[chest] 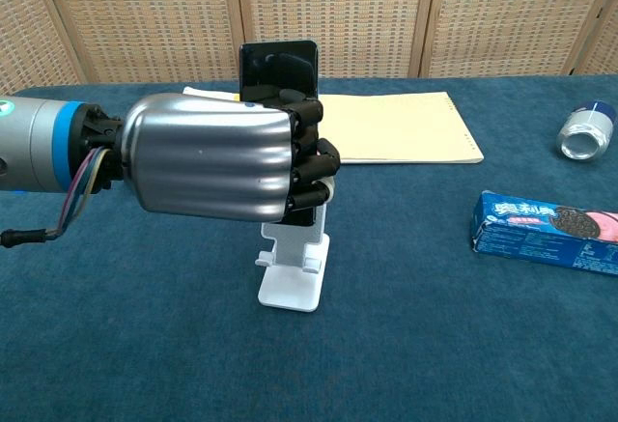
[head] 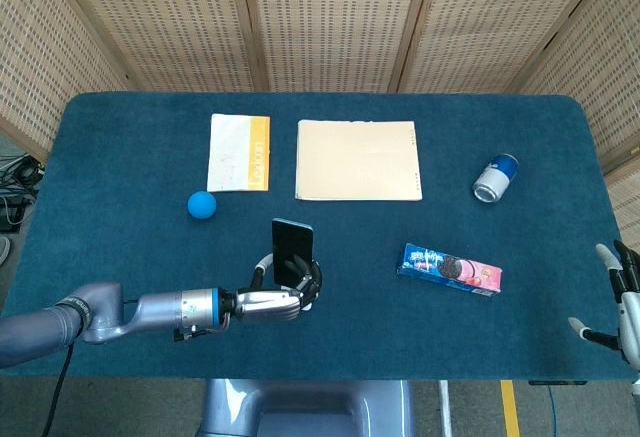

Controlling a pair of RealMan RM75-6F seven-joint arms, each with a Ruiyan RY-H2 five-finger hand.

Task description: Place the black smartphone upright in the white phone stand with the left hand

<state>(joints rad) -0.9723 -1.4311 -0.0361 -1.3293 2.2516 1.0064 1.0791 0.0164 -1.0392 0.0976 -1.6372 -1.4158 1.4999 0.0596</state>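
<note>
The black smartphone [head: 291, 245] [chest: 278, 70] stands upright, gripped by my left hand [head: 282, 295] [chest: 217, 156], whose fingers wrap around its lower half. It sits right above the white phone stand [chest: 293, 268], against the stand's back plate; its bottom edge shows below the hand, still above the lip. In the head view the stand is hidden behind the hand. My right hand [head: 622, 292] hangs at the table's near right edge, fingers apart, holding nothing.
A blue ball [head: 202, 204], a white-and-orange booklet [head: 239, 152] and a tan notebook [head: 358, 160] [chest: 388, 127] lie behind the stand. A blue biscuit packet [head: 449, 268] [chest: 546, 232] and a tipped blue-and-silver can [head: 495, 178] [chest: 585, 130] are to the right.
</note>
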